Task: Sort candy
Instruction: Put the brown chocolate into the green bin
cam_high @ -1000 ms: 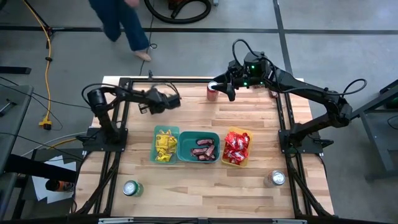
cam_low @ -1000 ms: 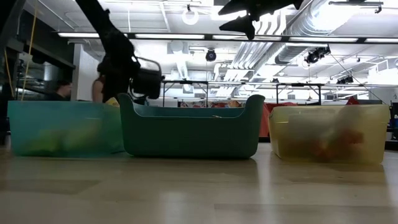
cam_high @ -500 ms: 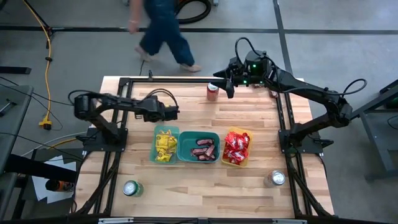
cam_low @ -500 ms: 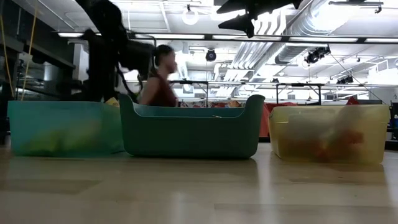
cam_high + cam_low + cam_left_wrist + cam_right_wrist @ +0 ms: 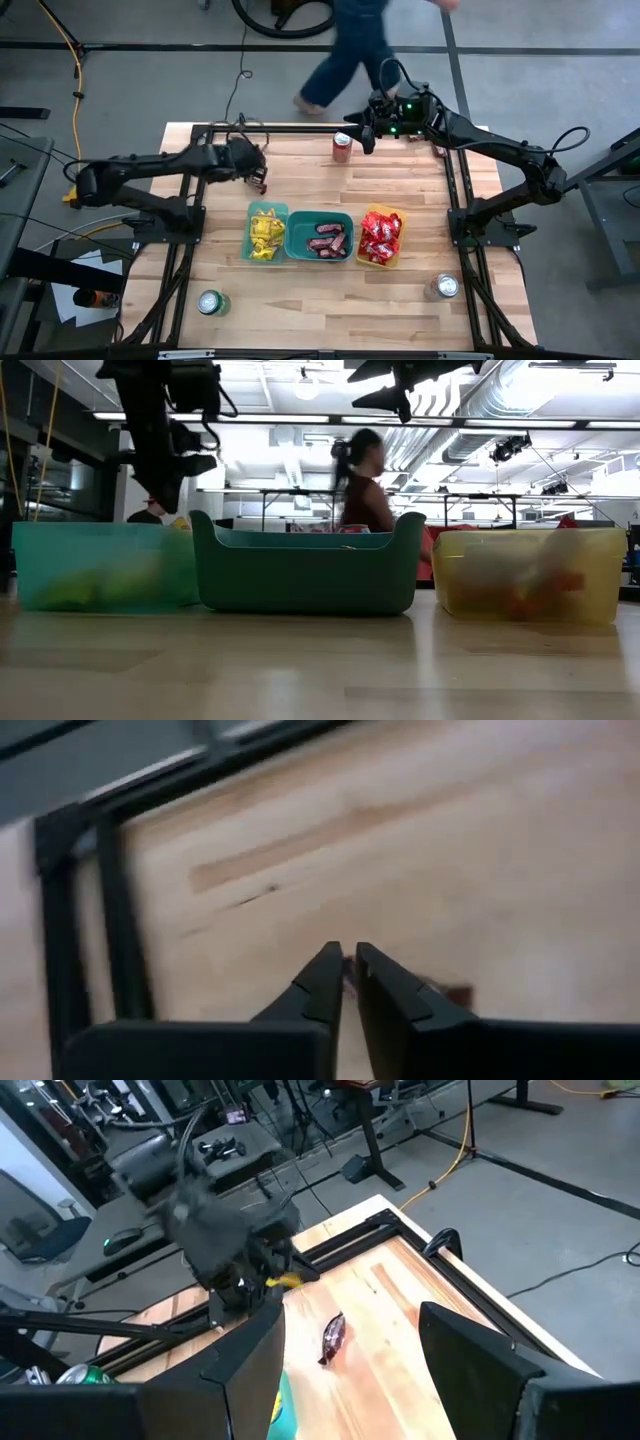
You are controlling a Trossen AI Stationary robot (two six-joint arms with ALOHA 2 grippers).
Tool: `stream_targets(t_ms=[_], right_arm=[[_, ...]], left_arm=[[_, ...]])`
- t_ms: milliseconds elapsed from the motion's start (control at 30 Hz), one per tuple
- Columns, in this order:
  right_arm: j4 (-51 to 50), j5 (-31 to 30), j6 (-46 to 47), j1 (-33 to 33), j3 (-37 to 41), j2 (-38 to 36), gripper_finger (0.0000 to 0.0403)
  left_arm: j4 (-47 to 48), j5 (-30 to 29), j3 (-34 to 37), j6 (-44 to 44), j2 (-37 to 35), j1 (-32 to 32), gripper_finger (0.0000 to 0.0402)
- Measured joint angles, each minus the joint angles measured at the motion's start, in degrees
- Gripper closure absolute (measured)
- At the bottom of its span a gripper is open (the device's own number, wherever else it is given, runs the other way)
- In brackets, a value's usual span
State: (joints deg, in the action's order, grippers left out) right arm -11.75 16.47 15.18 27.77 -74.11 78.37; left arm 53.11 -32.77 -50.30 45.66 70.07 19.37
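Three bins stand in a row mid-table. The pale green bin [image 5: 266,232] holds yellow candy, the teal bin [image 5: 320,237] holds brown bars and the yellow bin [image 5: 381,238] holds red packets. One dark brown candy [image 5: 333,1338] lies flat on the bare wood beyond the pale green bin, also seen in the left wrist view [image 5: 455,992]. My left gripper [image 5: 261,184] hangs above it, pointing steeply down, fingers shut [image 5: 347,962] with nothing plainly between them. My right gripper [image 5: 352,138] waits high over the far edge, open and empty [image 5: 350,1315].
A red can [image 5: 342,147] stands at the far edge under my right gripper. A green can [image 5: 209,302] is near left and a silver can [image 5: 444,287] near right. Black frame rails [image 5: 300,127] border the table. A person [image 5: 350,50] walks behind the far edge.
My left arm has lifted and drawn back toward the table's left edge. Its gripper has risen clear of the table, rolled about and tipped to point steeply down. A person has walked rightward behind the far edge.
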Motion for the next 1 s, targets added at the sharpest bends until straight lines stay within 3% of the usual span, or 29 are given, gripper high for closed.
stream_targets(t_ms=[167, 267, 433, 600, 1000], right_arm=[[-1.55, 0.06, 0.02, -0.04, 0.00, 0.00, 0.0176], [-3.61, 0.07, -0.04, -0.04, 0.00, 0.00, 0.0176], [-8.21, 0.12, -2.04, -0.04, 0.00, 0.00, 0.0176], [-10.32, 0.24, -5.98, -0.04, 0.00, 0.00, 0.0176], [-10.32, 0.24, -8.16, -0.04, 0.00, 0.00, 0.0176]], left_arm=[[-5.89, 23.03, 0.00, -29.69, 0.25, 8.76, 0.0333], [-5.36, 30.79, 0.00, -42.76, 2.06, 11.65, 0.0298], [-4.69, 29.73, 0.00, -62.71, 3.81, 11.95, 0.0238], [-4.99, 29.03, 0.00, -76.65, 6.13, 11.27, 0.0192], [-7.10, 27.25, 0.00, -91.92, 18.26, 11.31, 0.0178]])
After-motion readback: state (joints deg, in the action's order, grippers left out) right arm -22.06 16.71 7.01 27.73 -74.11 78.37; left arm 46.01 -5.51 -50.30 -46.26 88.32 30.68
